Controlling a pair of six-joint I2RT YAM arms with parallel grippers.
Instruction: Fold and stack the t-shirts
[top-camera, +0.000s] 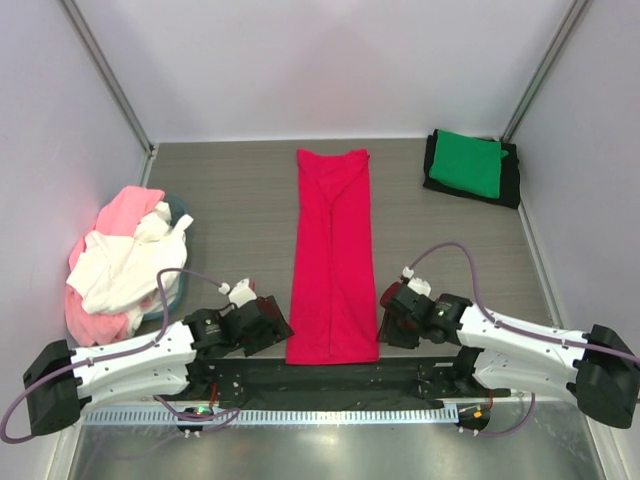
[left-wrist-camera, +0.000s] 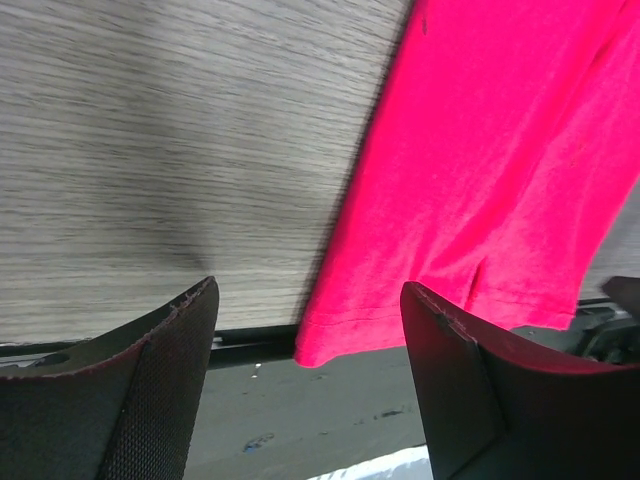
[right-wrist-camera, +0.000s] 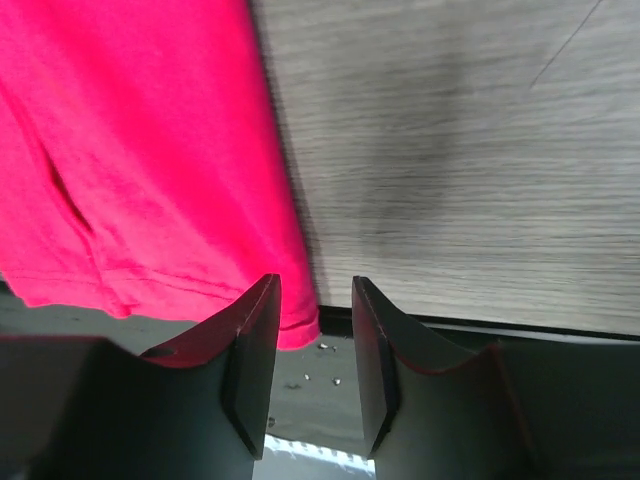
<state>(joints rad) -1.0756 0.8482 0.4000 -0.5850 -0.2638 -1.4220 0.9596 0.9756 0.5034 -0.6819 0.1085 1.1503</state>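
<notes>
A crimson t-shirt (top-camera: 333, 255), folded into a long narrow strip, lies down the middle of the table, and its near hem reaches just past the front edge. My left gripper (top-camera: 268, 322) sits just off its near-left corner, open. In the left wrist view that corner of the crimson shirt (left-wrist-camera: 500, 150) lies ahead of the wide gap of the left gripper (left-wrist-camera: 310, 285), untouched. My right gripper (top-camera: 392, 318) sits at the near-right corner. In the right wrist view the right gripper (right-wrist-camera: 315, 280) shows a narrow empty gap, with the crimson shirt (right-wrist-camera: 130, 150) beside its left finger.
A folded green t-shirt (top-camera: 467, 163) lies on a black one (top-camera: 510, 180) at the back right corner. At the left edge is a heap of light pink and white shirts in a teal basket (top-camera: 120, 265). A dark mat (top-camera: 330, 375) runs along the near edge between the arm bases.
</notes>
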